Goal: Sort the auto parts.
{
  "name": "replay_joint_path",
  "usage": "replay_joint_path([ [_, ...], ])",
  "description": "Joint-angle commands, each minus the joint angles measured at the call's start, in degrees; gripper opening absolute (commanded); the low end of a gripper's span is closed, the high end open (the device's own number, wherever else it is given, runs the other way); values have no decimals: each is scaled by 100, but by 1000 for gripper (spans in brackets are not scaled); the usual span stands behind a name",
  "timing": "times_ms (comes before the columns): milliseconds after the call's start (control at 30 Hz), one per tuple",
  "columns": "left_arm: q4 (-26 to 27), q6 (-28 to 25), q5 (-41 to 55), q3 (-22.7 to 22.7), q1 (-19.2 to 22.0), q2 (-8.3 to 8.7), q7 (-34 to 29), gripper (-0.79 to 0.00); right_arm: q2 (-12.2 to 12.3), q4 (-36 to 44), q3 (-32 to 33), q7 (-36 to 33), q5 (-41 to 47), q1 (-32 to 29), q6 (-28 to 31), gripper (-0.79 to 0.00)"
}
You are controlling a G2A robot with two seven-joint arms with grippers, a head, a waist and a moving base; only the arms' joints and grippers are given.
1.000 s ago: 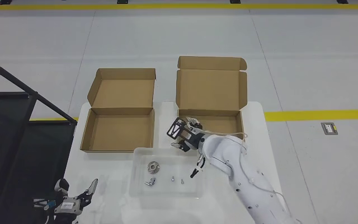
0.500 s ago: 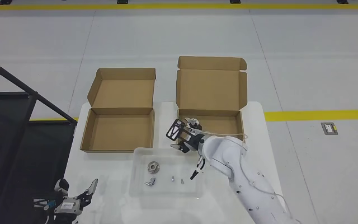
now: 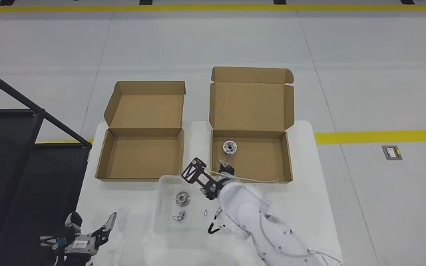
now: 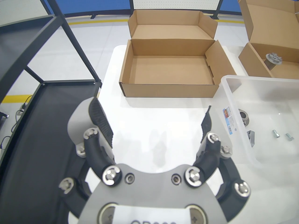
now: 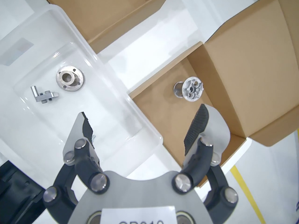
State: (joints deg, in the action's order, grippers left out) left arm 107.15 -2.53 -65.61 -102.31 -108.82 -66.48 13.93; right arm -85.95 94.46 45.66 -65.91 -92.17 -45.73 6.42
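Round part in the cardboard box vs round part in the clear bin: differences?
The boxed part has a patterned cut-out face and a stem; the bin part is a plain flange with a centre bore. The boxed part stands upright in the cardboard box; the bin part lies flat in the clear bin. Both are round silver metal.

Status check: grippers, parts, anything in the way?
Open, empty: left gripper, right gripper. In right box: flanged part. In clear bin: hub, bracket, bolts. Nothing blocking.

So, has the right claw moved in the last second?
Yes. In the top view the right claw has pulled back from the right box's near left corner and is now over the bin's far rim.
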Motion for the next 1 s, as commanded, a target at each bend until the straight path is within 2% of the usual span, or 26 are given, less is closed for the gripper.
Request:
replay_joint_path([
  [0,0,0,0,0,0,0,0,0,-73,127,-263,-437,-171,-23,-311,0],
  [167,0,0,0,0,0,0,0,0,-271,68,-614,-934,-141,-67,-1023,0],
  [233,0,0,0,0,0,0,0,0,-371,-197,-553,-1277,283,-34,-1418,0],
  [300,0,0,0,0,0,0,0,0,-469,-503,-488,-1156,883,79,-1489,0],
  [433,0,0,0,0,0,0,0,0,-638,-1107,-476,-1041,1441,318,-1783,0],
  [833,0,0,0,0,0,0,0,0,-658,-1168,-482,-1039,1481,349,-1803,0],
  [900,0,0,0,0,0,0,0,0,-664,-1253,-319,-963,1641,314,-2034,0],
  [933,0,0,0,0,0,0,0,0,-683,-1330,-172,-894,1772,310,-2347,0],
  [967,0,0,0,0,0,0,0,0,-706,-1378,-205,-821,1807,323,-2334,0],
])
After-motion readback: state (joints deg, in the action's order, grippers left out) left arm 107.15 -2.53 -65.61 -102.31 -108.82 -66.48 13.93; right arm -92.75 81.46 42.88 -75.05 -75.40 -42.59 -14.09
